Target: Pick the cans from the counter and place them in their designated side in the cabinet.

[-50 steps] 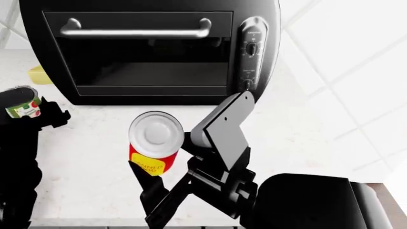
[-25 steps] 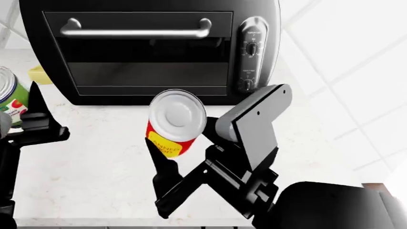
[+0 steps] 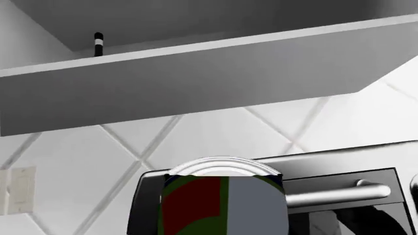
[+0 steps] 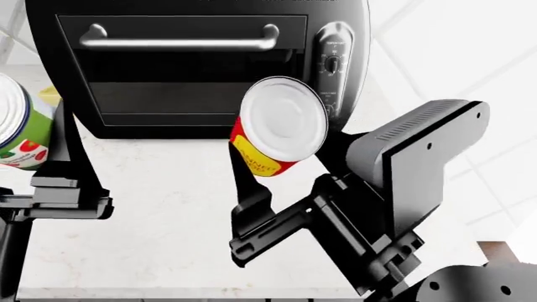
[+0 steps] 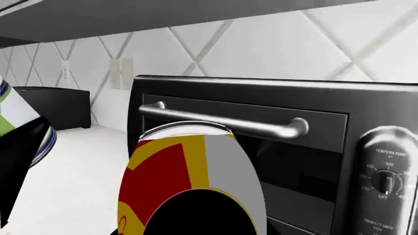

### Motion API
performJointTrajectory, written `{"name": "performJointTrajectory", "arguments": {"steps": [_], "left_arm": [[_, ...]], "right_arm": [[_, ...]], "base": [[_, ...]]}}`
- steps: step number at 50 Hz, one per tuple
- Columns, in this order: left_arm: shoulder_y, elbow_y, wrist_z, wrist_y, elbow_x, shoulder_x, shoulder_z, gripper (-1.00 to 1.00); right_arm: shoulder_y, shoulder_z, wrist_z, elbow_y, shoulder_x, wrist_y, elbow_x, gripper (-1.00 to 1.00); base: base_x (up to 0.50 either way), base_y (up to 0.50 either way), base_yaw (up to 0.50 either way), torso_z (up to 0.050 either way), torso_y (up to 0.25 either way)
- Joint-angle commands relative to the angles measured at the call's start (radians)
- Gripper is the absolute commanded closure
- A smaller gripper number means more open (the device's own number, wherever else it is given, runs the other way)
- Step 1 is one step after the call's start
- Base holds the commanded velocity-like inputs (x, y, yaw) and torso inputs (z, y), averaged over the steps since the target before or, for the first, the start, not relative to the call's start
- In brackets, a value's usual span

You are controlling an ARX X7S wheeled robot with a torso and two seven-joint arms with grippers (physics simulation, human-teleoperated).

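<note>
White counter (image 4: 168, 214) below — right gripper (image 4: 281, 170) clamps red can (image 4: 277, 129), left gripper (image 4: 46, 151) green can (image 4: 19, 129).

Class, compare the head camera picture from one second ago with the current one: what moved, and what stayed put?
Both arms rose. The right gripper carried the red, yellow-labelled can up towards the camera and rightward; the left gripper lifted the green-labelled can likewise. Both grips held throughout. The black toaster oven and white counter stayed unchanged.
</note>
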Motion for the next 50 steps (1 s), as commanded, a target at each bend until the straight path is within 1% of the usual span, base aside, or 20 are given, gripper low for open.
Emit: {"name": "performJointTrajectory", "arguments": {"steps": [1, 4, 8, 19, 26, 34, 50], "left_arm": [[0.017, 0.007, -0.067, 0.101, -0.024, -0.069, 0.051, 1.00], [0.024, -0.007, -0.060, 0.118, -0.012, -0.062, 0.062, 1.00], [0.033, -0.015, -0.056, 0.133, -0.007, -0.058, 0.065, 1.00], [0.037, -0.032, -0.048, 0.155, 0.007, -0.057, 0.076, 1.00], [0.040, -0.027, -0.050, 0.161, 0.005, -0.063, 0.073, 1.00], [0.048, -0.018, -0.055, 0.167, 0.002, -0.072, 0.068, 1.00], [0.036, -0.015, -0.072, 0.160, -0.029, -0.098, 0.064, 1.00]], "right_arm": [[0.186, -0.006, 0.205, -0.023, 0.022, 0.011, 0.163, 1.00], [0.284, -0.039, 0.260, -0.001, 0.019, 0.022, 0.226, 1.00], [0.350, -0.058, 0.274, 0.021, 0.015, 0.033, 0.249, 1.00], [0.622, -0.127, 0.365, 0.189, -0.053, 0.044, 0.320, 1.00], [0.769, -0.120, 0.338, 0.295, -0.065, 0.064, 0.271, 1.00], [0.885, -0.113, 0.293, 0.406, -0.077, 0.072, 0.203, 1.00], [1.098, -0.149, 0.130, 0.672, -0.127, 0.082, 0.039, 1.00]], "base": [[0.00, 0.00, 0.00, 0.000, 0.000], [0.00, 0.00, 0.00, 0.000, 0.003], [0.00, 0.00, 0.00, 0.000, 0.000], [0.00, 0.00, 0.00, 0.000, 0.001], [0.00, 0.00, 0.00, 0.001, 0.000], [0.00, 0.00, 0.00, 0.000, 0.001], [0.00, 0.00, 0.00, 0.000, 0.001]]}}
